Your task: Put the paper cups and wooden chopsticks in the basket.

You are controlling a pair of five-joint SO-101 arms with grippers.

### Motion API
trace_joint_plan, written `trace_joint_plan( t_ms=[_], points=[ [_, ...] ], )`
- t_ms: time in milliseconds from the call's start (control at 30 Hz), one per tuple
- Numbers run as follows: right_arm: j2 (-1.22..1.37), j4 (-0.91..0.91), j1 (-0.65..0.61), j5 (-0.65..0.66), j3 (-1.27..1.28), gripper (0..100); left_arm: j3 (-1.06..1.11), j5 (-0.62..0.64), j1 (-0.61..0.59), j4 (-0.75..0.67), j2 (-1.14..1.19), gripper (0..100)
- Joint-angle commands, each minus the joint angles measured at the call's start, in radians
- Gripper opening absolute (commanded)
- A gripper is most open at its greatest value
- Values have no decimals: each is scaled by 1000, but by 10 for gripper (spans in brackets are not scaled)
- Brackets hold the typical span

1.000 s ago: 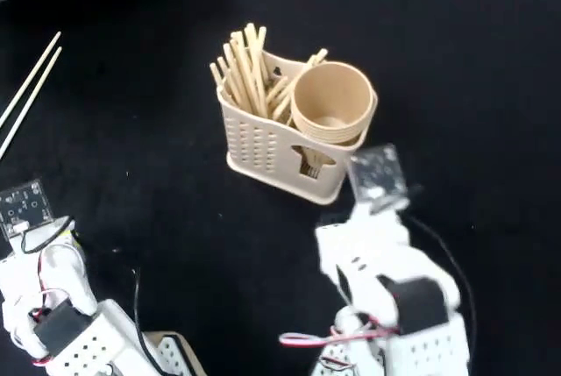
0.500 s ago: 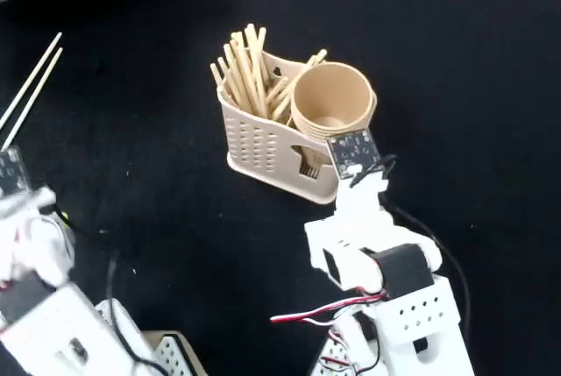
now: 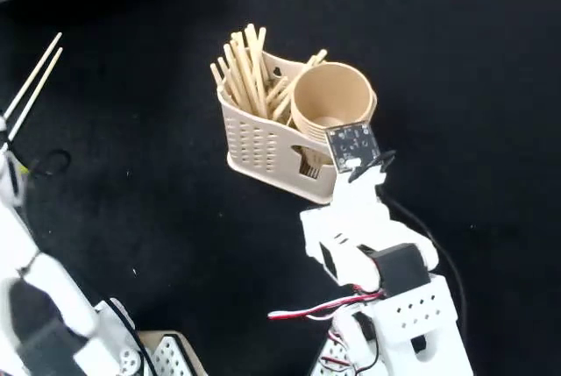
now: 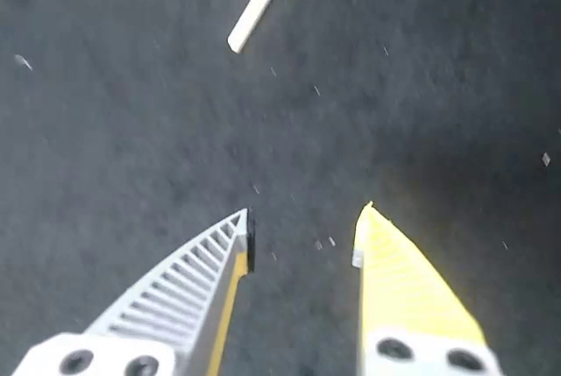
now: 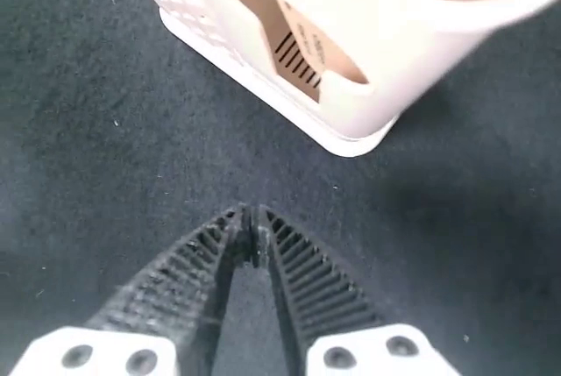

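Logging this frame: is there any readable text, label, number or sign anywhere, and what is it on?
No legible text anywhere.
Paper cup, seen through the basket cutout: print, too blurred to read.
Circuit board on the right wrist: pale specks, no readable characters.
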Motion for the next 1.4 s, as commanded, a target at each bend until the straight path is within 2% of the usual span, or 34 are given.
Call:
trace_joint_plan(
  t_ms=[0, 100, 267, 333, 467, 600, 767, 833, 1067, 1367],
  points=[
    [-8, -78, -109, 25, 64, 15, -180, -11, 8, -3, 98, 207],
    [-10, -132, -264, 66, 111, 15, -292, -8, 16, 3, 210, 207],
    [-1, -209, -399, 89, 128, 15, -595, -17, 50, 104, 456, 210],
    [-1, -236, -430, 106, 163, 15, -769, -20, 71, 175, 569, 241],
    [-1, -308, -462, 115, 252, 15, -1179, -155, 142, 390, 822, 257],
    [-1, -362, -462, 115, 315, 15, -1584, -235, 180, 519, 1079, 259],
    [-1, -359, -496, 117, 348, 15, -1910, -296, 173, 529, 1346, 261],
    [-1, -364, -520, 117, 360, 15, -1979, -276, 159, 460, 1435, 261],
    [-7, -364, -532, 117, 363, 15, -2009, 91, 87, -43, 1697, 256],
    [-5, -364, -532, 117, 363, 15, -1986, 707, 142, -388, 1800, 220]
  ],
)
